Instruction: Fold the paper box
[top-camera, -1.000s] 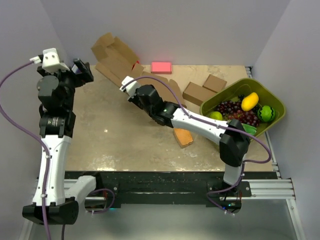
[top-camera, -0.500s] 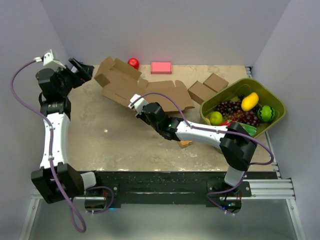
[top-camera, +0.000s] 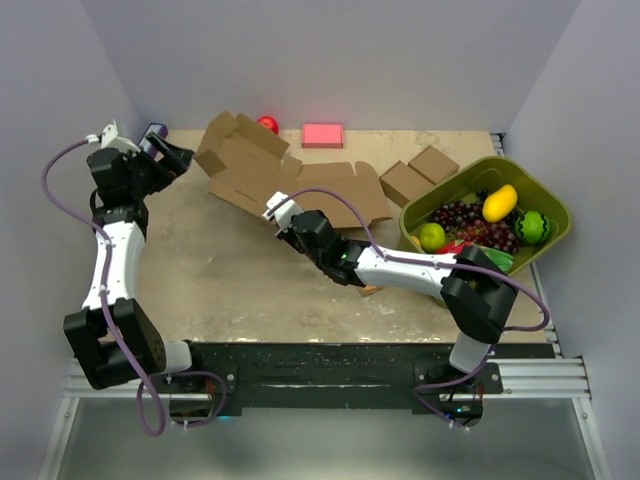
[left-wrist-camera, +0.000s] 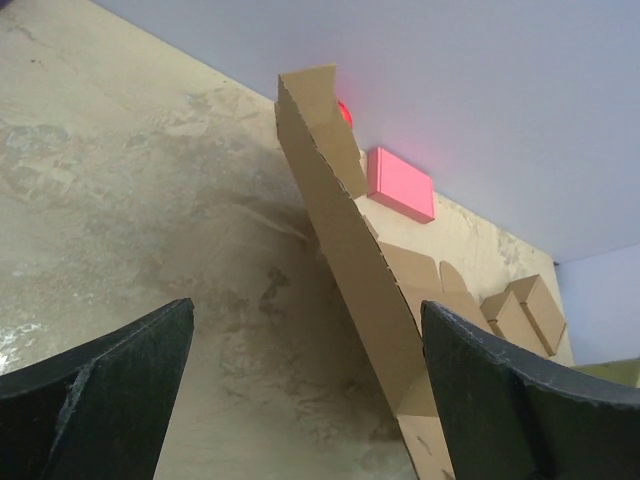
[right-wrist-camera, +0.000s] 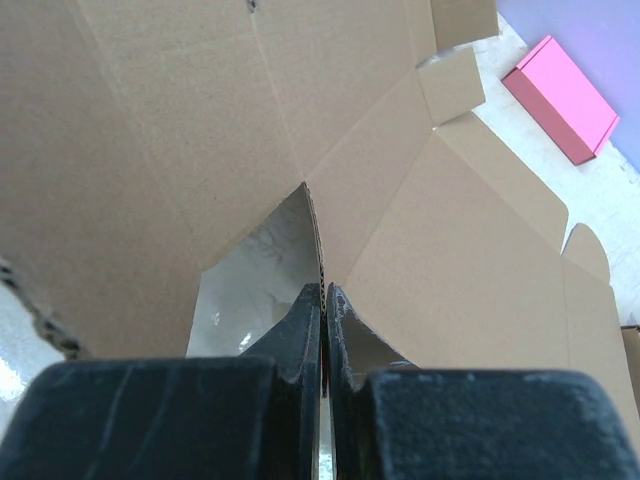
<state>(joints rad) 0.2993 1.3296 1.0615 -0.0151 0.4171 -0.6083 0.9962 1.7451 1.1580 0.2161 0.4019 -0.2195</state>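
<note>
I am gripping the paper box (top-camera: 300, 185) edge with the right gripper (right-wrist-camera: 323, 292) jaws. The left gripper (top-camera: 176, 158) jaws are standing wide open.

The left arm (top-camera: 115, 250) is rising along the left side, its wrist bending to the right toward the box, and the left gripper (top-camera: 172, 158) is gaping wide, fingers (left-wrist-camera: 100, 390) well apart. The right arm (top-camera: 400, 268) is lying low, stretching leftward across the middle, and the right gripper (top-camera: 272, 207) is pinching the box (top-camera: 245, 160) edge between closed fingers (right-wrist-camera: 300, 325).
</note>
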